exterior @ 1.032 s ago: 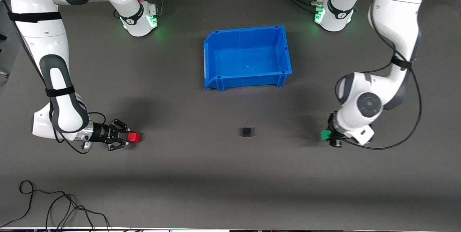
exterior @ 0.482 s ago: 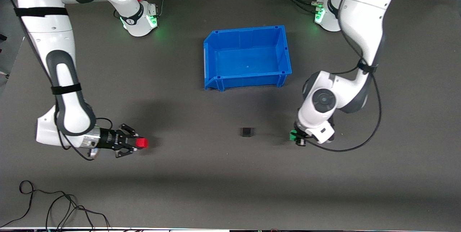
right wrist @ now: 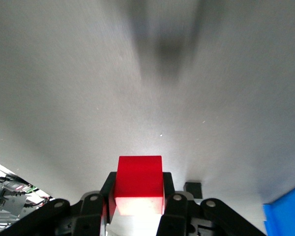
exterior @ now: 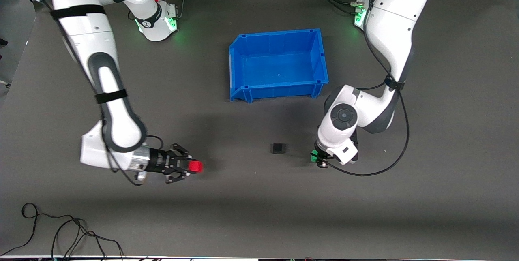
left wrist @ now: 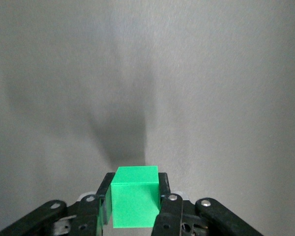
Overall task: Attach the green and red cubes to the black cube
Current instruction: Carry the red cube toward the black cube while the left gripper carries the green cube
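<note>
The black cube (exterior: 277, 148) sits alone on the dark table mat, nearer to the front camera than the blue bin; it also shows small in the right wrist view (right wrist: 192, 190). My right gripper (exterior: 194, 166) is shut on the red cube (exterior: 195, 166), held over the mat toward the right arm's end; the cube fills the jaws in the right wrist view (right wrist: 139, 184). My left gripper (exterior: 317, 157) is shut on the green cube (exterior: 314, 156), over the mat close beside the black cube; the cube shows between the fingers in the left wrist view (left wrist: 135, 202).
An empty blue bin (exterior: 237, 64) stands in the middle of the table, farther from the front camera than the black cube; its corner shows in the right wrist view (right wrist: 285, 216). Black cables (exterior: 61, 232) lie at the front edge toward the right arm's end.
Both arms have moved inward toward the black cube: the right gripper carried the red cube toward the middle, and the left gripper carried the green cube close beside the black cube.
</note>
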